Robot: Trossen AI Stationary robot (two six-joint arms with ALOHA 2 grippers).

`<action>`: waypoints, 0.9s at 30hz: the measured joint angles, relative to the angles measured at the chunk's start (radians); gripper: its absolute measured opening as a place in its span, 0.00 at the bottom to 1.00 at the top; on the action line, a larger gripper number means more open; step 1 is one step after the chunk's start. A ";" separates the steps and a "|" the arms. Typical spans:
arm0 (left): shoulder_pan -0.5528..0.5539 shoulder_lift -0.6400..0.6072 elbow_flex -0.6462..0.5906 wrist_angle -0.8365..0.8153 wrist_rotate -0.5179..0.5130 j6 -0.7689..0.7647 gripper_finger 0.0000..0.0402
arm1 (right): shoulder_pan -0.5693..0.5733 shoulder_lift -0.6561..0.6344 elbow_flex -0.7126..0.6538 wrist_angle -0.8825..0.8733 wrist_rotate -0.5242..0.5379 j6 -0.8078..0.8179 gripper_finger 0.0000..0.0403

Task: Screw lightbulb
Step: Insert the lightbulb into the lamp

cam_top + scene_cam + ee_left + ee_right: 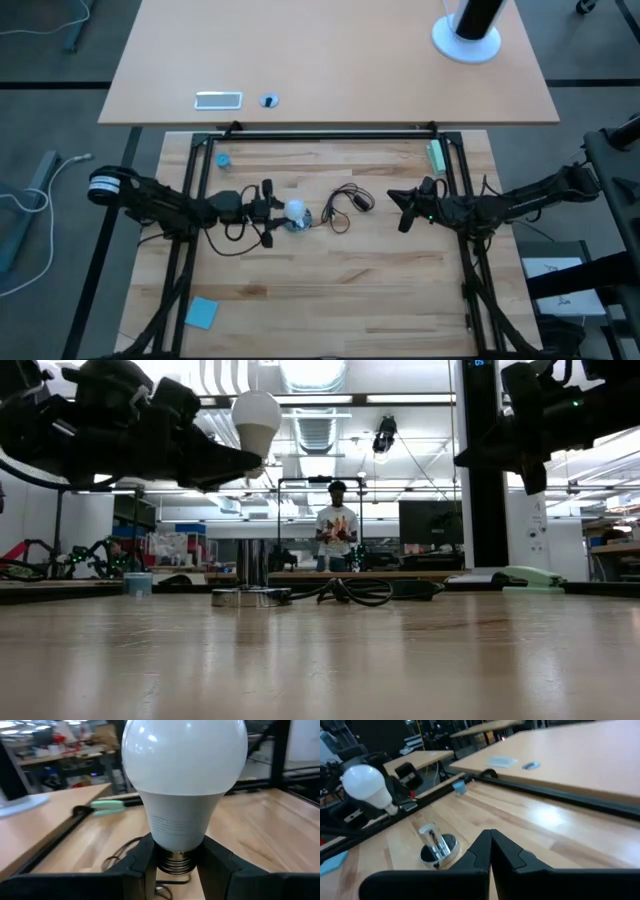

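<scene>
Left end effector (175, 870) clamps lightbulb (184, 780) by base, raised above socket (438, 851) on worktop (330, 290). Right end effector (491, 851) closed, empty, waiting aside. Step: carry-to-handover. Next, likely: right opens, takes bulb, left releases.

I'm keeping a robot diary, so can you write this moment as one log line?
left gripper: shut on lightbulb, lifted above socket | right gripper: shut, waiting in the air, holding nothing | lightbulb: not yet in socket

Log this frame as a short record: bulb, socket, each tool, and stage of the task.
bulb: white bulb held by its screw base, dome up, above the table
socket: silver socket on the table, empty, black cord attached
left tool: left tool shut on the bulb, raised over the socket
right tool: right tool shut, empty, off to the side
stage: bulb not yet in socket
</scene>
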 joint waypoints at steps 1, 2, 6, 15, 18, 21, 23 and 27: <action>-0.002 0.005 0.006 -0.011 0.011 -0.006 0.25 | 0.000 0.020 0.000 0.029 0.000 -0.008 0.00; -0.005 0.008 0.013 -0.026 0.024 -0.016 0.25 | 0.000 0.040 0.001 0.053 0.000 -0.014 0.00; -0.040 0.017 0.059 -0.105 0.049 -0.027 0.25 | 0.000 0.110 0.023 0.071 -0.046 -0.029 0.00; -0.059 0.022 0.313 -0.405 0.000 0.020 0.25 | 0.003 0.373 0.173 0.326 -0.268 -0.310 0.00; -0.069 0.022 0.347 -0.419 -0.001 0.057 0.25 | 0.002 0.475 0.267 0.326 -0.298 -0.379 0.03; -0.069 0.017 0.344 -0.392 -0.005 0.062 0.25 | 0.006 0.561 0.344 0.326 -0.320 -0.430 0.11; -0.068 0.014 0.339 -0.370 -0.013 0.060 0.25 | 0.008 0.610 0.382 0.326 -0.313 -0.460 0.17; -0.069 0.021 0.325 -0.342 -0.025 0.035 0.25 | 0.007 0.713 0.461 0.335 -0.306 -0.517 0.33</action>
